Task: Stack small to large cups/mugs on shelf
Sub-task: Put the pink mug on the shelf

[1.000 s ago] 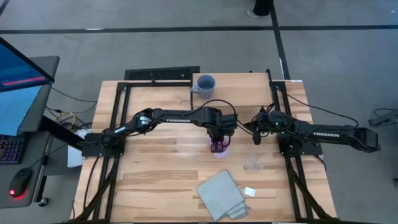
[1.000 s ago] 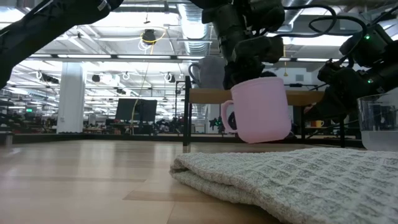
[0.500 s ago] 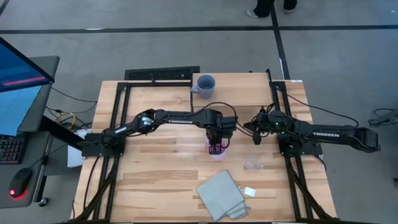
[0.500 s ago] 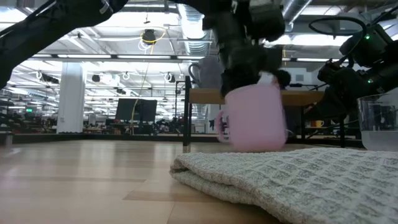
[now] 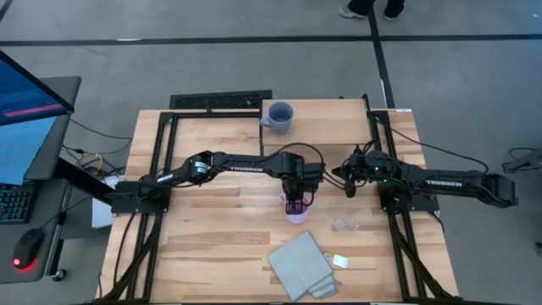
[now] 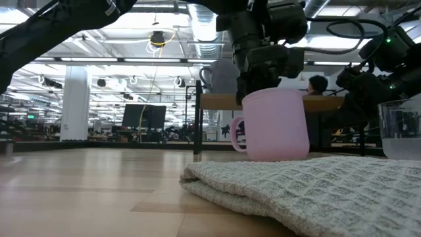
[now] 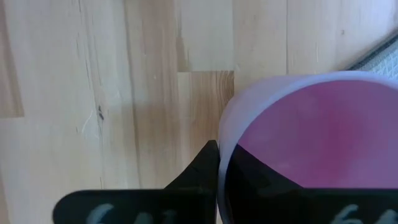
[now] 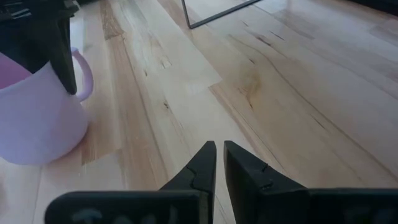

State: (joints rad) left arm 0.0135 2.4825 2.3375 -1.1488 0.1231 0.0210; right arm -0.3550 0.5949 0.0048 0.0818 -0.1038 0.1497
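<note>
The pink-lilac mug [image 5: 296, 213] stands upright on the table near its middle, just beyond the folded cloth, and shows in the low view [image 6: 275, 125]. My left gripper [image 5: 294, 203] is shut on its rim from above. The blue-grey mug [image 5: 279, 116] stands on the light-wood shelf [image 5: 326, 119] at the far edge. The clear cup [image 5: 343, 223] stands on the table right of the pink mug. My right gripper [image 5: 349, 183] hangs slightly open and empty above the table, right of the pink mug. My left gripper holds the pink mug's wall at the rim [image 7: 222, 134], on the side near the handle [image 6: 235, 135]. One finger [image 7: 202, 165] is outside the wall and the other is inside the mug. The fingers point down from above. The mug is upright, its base on the table in the right wrist view [image 8: 37, 118].
A folded grey-blue cloth [image 5: 301, 267] lies near the front edge, with a small white tag [image 5: 340, 261] beside it. Black frame rails run along both table sides. A keyboard [image 5: 222, 101] lies at the far left. A person's head [image 6: 319, 84] shows far behind the shelf.
My left gripper has moved toward the table's near edge and down with the pink mug. The mug hung tilted and clear of the table; it now stands upright and lower, close behind the cloth.
</note>
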